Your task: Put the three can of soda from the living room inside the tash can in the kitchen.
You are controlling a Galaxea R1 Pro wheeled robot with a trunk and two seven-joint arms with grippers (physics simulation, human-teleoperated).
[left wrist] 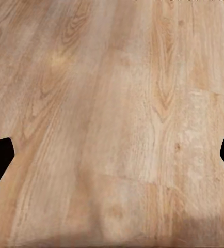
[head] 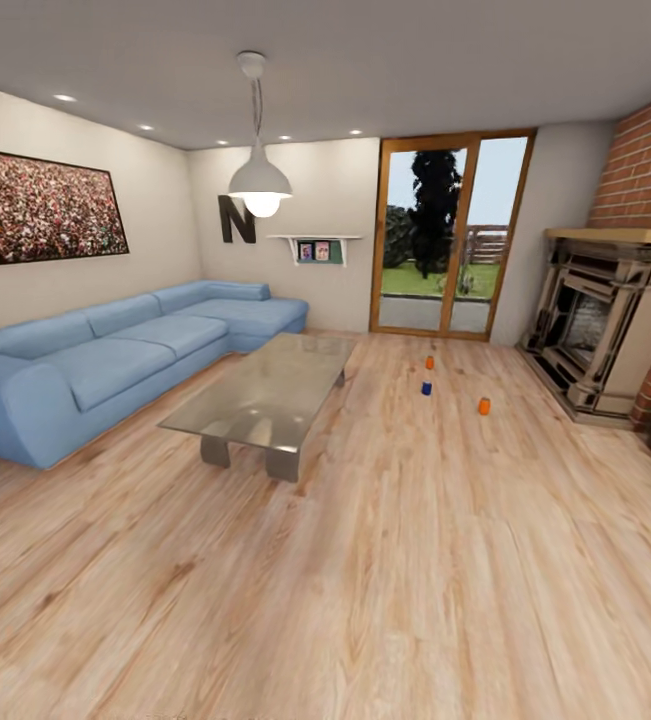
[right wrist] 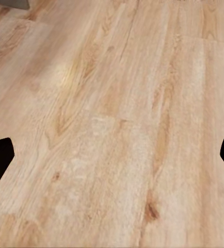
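Cans: we see three small soda cans (head: 428,387) on light wood floor (head: 385,560), between glass-topped coffee table (head: 265,395) and stone fireplace (head: 605,320).
Sofa: long blue corner sofa (head: 105,360) left of table.

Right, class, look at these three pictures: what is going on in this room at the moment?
A robot is standing in a living room and nothing is being handled yet. Three soda cans stand on the wood floor between the glass coffee table and the fireplace: an orange can, a dark blue can and another orange can. Both wrist views look down at bare floorboards, with the left gripper and the right gripper open and holding nothing.
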